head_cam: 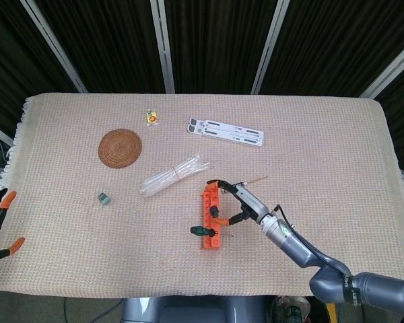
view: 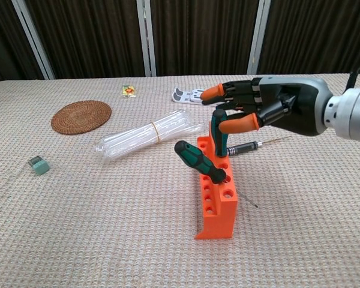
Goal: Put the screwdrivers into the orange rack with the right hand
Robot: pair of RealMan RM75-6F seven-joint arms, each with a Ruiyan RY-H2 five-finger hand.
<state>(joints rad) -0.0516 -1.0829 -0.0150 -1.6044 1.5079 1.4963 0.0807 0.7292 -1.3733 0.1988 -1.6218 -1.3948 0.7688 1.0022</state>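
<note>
Insertion step: right hand (view: 261,111) holds green screwdriver (view: 217,133) upright, its shaft down in a hole of the orange rack (view: 216,187); second driver (view: 199,162) leans slotted; black driver (view: 247,146) lies beside rack; next: release cleanly, fetch it.

A robot test bench in a lab: a table under a beige woven cloth (head_cam: 323,134), black curtains with metal poles (head_cam: 165,47) at twelve o'clock, and unrelated props scattered about.

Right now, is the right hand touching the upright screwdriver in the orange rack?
Cannot tell. In the chest view the right hand arches over the upright screwdriver, hiding any contact.
</note>
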